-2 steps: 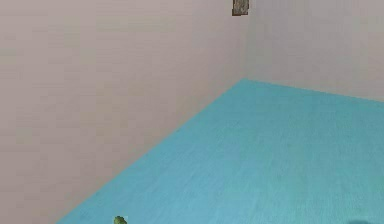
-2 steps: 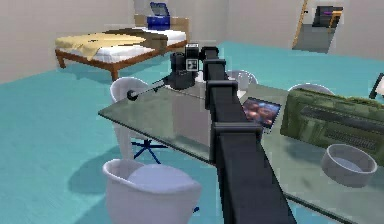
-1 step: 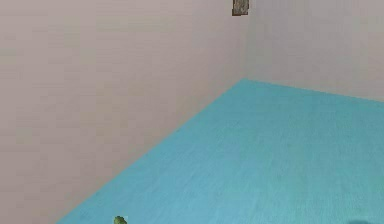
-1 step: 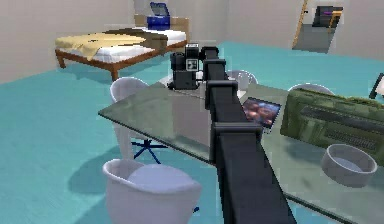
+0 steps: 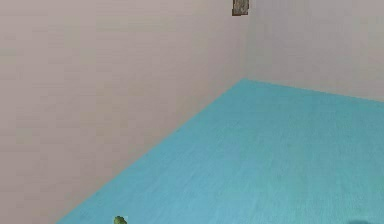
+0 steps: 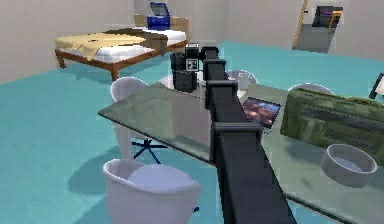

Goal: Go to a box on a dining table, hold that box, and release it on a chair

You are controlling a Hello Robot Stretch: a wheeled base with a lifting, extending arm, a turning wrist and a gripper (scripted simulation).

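Glass is what I see under the arm (image 6: 235, 140): a clear dining table (image 6: 170, 115) runs across the arm side view, and the dark bar reaches out over it toward its far edge. The gripper (image 6: 182, 70) sits at that far end, left of the 2 white marker squares. With a pale chair back and the table edge behind the fingers, I cannot tell whether they grip anything.

The olive-green box (image 6: 330, 115) lies on the table at the arm side view's right, well apart from the gripper. A grey bowl (image 6: 350, 160) stands near it, closer to me, and a flat dark tablet (image 6: 265, 110) lies between the box and the arm.

I count 4 white chairs around the table: 1 at the near edge (image 6: 150, 190), 1 at the left end (image 6: 128, 90), and 2 on the far side (image 6: 243, 77) (image 6: 312, 90). Beyond them stands a wooden bed (image 6: 105, 45) with a blue object (image 6: 158, 15) on it.

In the forward view I face a pale wall (image 5: 100, 90) meeting a turquoise floor (image 5: 280, 150), with a small framed picture (image 5: 240, 7) at the top edge.
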